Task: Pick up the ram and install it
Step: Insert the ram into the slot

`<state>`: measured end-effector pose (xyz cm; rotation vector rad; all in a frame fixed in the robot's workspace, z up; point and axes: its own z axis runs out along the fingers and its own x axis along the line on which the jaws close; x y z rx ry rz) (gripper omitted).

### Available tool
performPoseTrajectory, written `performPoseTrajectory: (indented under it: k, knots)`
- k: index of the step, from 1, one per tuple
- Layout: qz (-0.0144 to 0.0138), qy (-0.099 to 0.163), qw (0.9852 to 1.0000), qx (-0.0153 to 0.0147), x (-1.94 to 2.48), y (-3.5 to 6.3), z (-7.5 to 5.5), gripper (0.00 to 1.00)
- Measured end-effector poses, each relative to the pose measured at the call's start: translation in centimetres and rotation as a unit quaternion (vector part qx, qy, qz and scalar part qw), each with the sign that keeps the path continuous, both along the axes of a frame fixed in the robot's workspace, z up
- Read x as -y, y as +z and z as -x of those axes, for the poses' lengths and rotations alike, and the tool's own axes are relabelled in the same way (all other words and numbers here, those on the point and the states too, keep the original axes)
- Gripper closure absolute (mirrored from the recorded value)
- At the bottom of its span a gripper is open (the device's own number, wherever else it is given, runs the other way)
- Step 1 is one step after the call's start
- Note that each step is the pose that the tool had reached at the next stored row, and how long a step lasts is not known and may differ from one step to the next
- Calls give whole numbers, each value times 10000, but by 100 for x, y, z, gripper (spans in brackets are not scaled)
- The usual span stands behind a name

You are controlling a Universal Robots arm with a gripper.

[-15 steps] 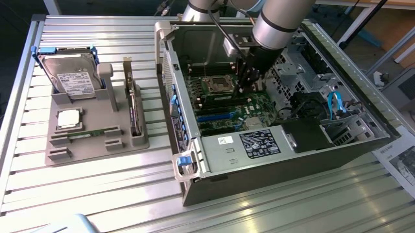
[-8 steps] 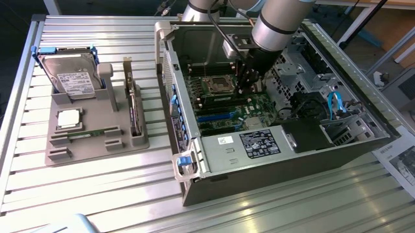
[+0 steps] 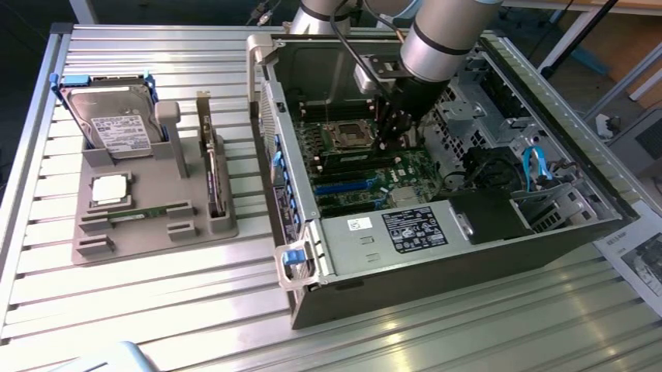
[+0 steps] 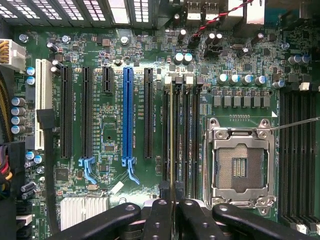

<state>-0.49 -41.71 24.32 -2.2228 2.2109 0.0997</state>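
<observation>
Pinching the ram (image 4: 172,135) between near-closed fingers (image 4: 159,217), the gripper (image 4: 175,202) holds it among the memory slots (image 4: 186,130) just beyond them, the processor socket (image 4: 240,167) beside.

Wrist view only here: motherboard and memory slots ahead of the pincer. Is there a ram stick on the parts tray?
Observer: Yes, a green ram stick stands on edge in the gray tray, at the exterior view's left.
Operator: What's beside it?
Observer: A hard drive sits propped up at the tray's far end, with a square silver processor between it and the stick.
Operator: And the arm?
Observer: The arm reaches down into the open computer case, the pincer low beside the processor socket.
</observation>
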Motion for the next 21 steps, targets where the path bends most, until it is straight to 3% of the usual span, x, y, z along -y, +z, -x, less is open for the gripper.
performPoseTrajectory:
  k: [21]
  knots:
    - [0,-9,10000,3,25,-27,5,88]
